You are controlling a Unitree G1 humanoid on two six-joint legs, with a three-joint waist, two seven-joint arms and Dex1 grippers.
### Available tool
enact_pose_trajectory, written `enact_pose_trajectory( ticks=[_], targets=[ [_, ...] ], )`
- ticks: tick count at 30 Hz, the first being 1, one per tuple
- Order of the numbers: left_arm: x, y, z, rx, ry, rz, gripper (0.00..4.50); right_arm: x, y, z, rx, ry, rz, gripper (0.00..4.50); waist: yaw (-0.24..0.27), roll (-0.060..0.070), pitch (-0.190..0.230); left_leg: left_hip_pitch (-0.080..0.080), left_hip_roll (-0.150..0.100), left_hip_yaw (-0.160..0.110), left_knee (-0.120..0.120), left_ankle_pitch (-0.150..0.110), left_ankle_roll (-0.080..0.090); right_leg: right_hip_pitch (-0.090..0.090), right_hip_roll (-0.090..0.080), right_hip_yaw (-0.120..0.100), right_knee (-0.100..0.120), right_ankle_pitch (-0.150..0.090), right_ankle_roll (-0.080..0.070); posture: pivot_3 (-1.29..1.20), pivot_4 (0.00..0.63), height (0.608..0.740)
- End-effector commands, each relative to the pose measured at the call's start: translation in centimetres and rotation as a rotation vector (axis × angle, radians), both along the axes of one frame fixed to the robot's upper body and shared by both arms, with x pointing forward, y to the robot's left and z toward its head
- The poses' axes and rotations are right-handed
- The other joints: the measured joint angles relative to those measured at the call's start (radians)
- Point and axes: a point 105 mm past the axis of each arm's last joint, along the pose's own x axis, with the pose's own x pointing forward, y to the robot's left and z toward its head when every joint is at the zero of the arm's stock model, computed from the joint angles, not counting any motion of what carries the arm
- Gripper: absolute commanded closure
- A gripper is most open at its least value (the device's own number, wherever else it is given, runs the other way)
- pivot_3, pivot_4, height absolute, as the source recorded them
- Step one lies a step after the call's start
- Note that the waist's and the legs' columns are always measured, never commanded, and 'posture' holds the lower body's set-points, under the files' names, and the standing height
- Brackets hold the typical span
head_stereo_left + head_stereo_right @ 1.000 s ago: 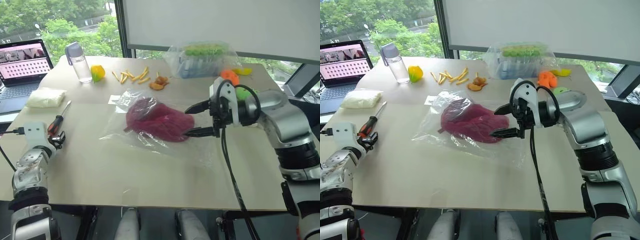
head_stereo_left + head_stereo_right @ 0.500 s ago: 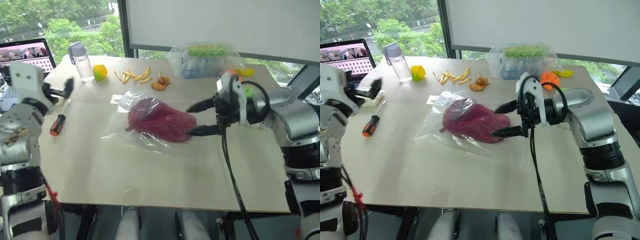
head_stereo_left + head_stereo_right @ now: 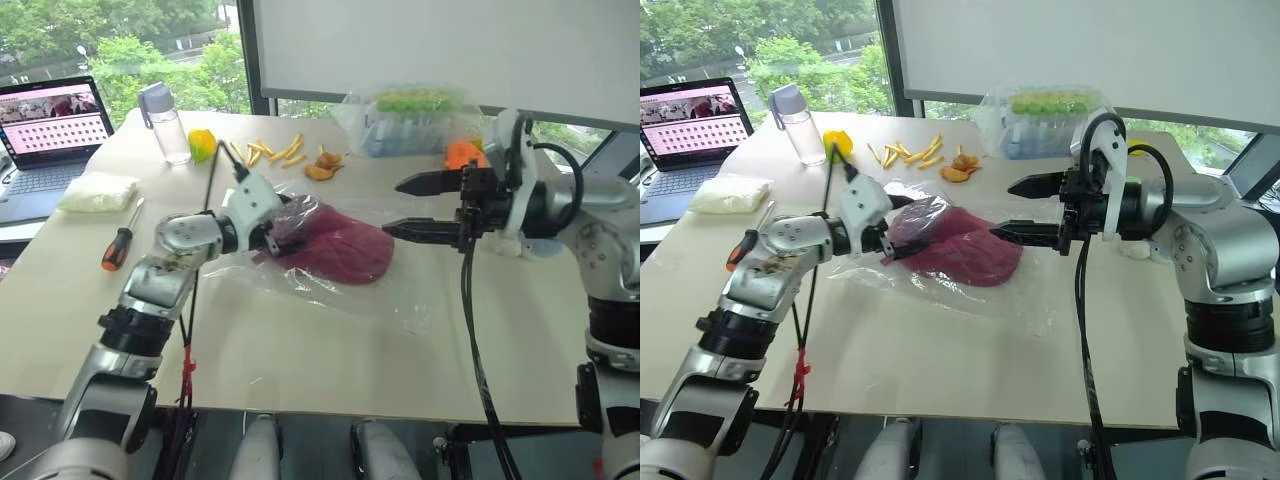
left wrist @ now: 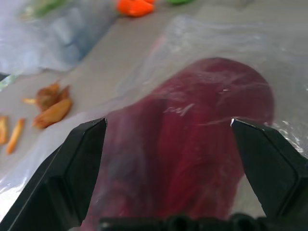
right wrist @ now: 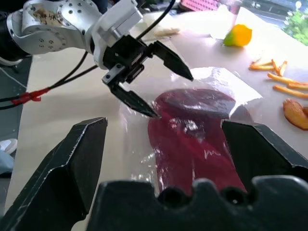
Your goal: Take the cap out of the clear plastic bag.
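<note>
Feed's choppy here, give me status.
Both grippers open: left gripper at clear plastic bag, right gripper hovering opposite. Dark red fabric cap inside bag. Nothing in the way.

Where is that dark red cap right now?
The cap lies inside the clear plastic bag mid-table in the head views, between the open left claw at its left end and the open right claw.
</note>
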Motion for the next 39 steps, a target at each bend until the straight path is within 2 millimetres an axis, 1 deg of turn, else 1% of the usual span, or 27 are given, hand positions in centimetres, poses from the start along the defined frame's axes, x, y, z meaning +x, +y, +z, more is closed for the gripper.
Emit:
enact_pose_trajectory(
  ticks=[1,3,6,8,12,17,20,23,26,28,30,33,36,39],
  targets=[
    [0.2,0.3,-0.3,0.225,-0.129,-0.099,0.07,-1.5,-0.4,1.0,0.002,-0.038,0.005,0.0,-0.003,0.0,0.0,0.0,0.0,0.0,0.0,0.0,0.0,0.0,0.0,0.0,0.0,0.0,0.0,0.0,0.15,0.74],
    [0.8,0.9,-0.7,0.303,-0.165,-0.107,0.07,-2.0,-0.4,0.7,-0.005,-0.022,0.015,0.0,-0.006,0.0,0.0,0.0,0.0,0.0,0.0,0.0,0.0,0.0,0.0,0.0,0.0,0.0,-0.001,0.0,0.15,0.74],
    [2.0,1.5,-0.3,0.352,-0.216,-0.096,0.07,-2.4,-0.6,0.5,-0.005,-0.013,0.003,0.0,-0.004,0.0,0.0,0.0,0.0,0.0,0.0,0.0,0.0,0.0,0.0,0.0,0.0,0.0,-0.001,0.0,0.15,0.74],
    [2.4,1.6,-0.2,0.376,-0.239,-0.103,0.07,-2.5,-0.7,0.5,-0.004,-0.012,-0.01,0.0,0.001,0.0,0.0,0.0,0.0,0.0,0.001,0.0,0.0,0.0,0.0,0.0,0.0,0.0,0.0,0.0,0.15,0.74],
    [2.5,2.1,-0.8,0.436,-0.25,-0.125,0.07,-2.7,-0.8,0.2,-0.003,-0.006,-0.022,0.0,0.004,0.0,0.0,-0.001,0.0,0.0,0.0,0.0,0.0,0.0,0.0,0.0,0.0,0.0,0.0,0.0,0.15,0.74],
    [2.3,3.2,-0.4,0.437,-0.208,-0.132,0.07,-2.8,-1.0,0.2,-0.003,-0.006,-0.042,0.0,0.004,0.0,0.0,-0.001,0.0,0.0,0.0,0.0,0.0,0.0,0.0,0.0,0.0,-0.001,0.0,0.0,0.15,0.74],
    [-0.5,2.9,-1.0,0.402,-0.078,-0.3,0.07,-2.7,-1.1,0.1,0.007,-0.007,-0.058,0.0,0.002,0.0,0.0,-0.001,0.0,0.0,0.0,0.0,0.0,0.0,0.0,0.0,0.0,0.0,0.0,0.0,0.15,0.74],
    [-1.8,3.5,-2.2,0.456,0.03,-0.358,0.07,-2.6,-1.2,0.0,0.004,-0.008,-0.072,0.0,0.001,0.001,0.0,-0.001,0.0,0.0,0.0,0.0,0.0,0.0,0.0,0.0,0.0,-0.001,-0.001,0.0,0.15,0.74],
    [-3.4,4.0,-3.7,0.516,0.138,-0.424,0.07,-2.5,-1.2,-0.1,0.003,-0.011,-0.082,0.0,0.0,0.001,0.0,-0.001,0.001,0.0,0.0,0.0,0.0,-0.001,0.0,0.0,0.001,-0.001,-0.001,0.0,0.15,0.74],
    [-3.7,4.3,-4.7,0.569,0.167,-0.439,0.07,-2.3,-1.3,-0.1,0.002,-0.014,-0.088,0.0,0.0,0.001,0.0,-0.001,0.001,0.0,0.0,0.0,0.0,0.0,0.0,0.0,0.001,-0.001,-0.001,0.0,0.15,0.74],
    [-3.1,4.4,-5.0,0.613,0.14,-0.423,0.07,-2.1,-1.4,-0.1,0.001,-0.018,-0.098,0.0,0.001,0.001,0.0,-0.001,0.001,0.0,0.001,0.0,0.0,0.0,0.0,0.0,0.001,-0.001,-0.001,0.0,0.15,0.74],
    [-2.0,4.0,-5.2,0.624,0.111,-0.405,0.07,-1.9,-1.5,-0.1,-0.002,-0.025,-0.115,0.0,0.006,0.001,0.0,-0.001,0.001,0.0,0.001,0.0,0.001,0.0,0.0,0.0,0.001,-0.001,-0.001,0.0,0.15,0.74],
    [0.2,3.8,-5.5,0.683,-0.002,-0.345,0.07,-1.9,-1.6,-0.1,-0.002,-0.029,-0.121,0.0,0.008,0.0,0.0,-0.001,0.0,0.0,0.002,0.0,0.001,0.0,0.0,0.0,0.0,-0.001,0.0,0.0,0.15,0.74],
    [2.5,2.3,-4.7,0.667,-0.17,-0.279,0.07,-1.9,-1.7,0.0,-0.001,-0.035,-0.136,0.0,0.011,0.001,0.0,-0.001,0.0,0.0,0.002,0.0,0.001,0.001,0.0,0.0,0.001,-0.001,0.0,0.0,0.15,0.74]
  ],
)
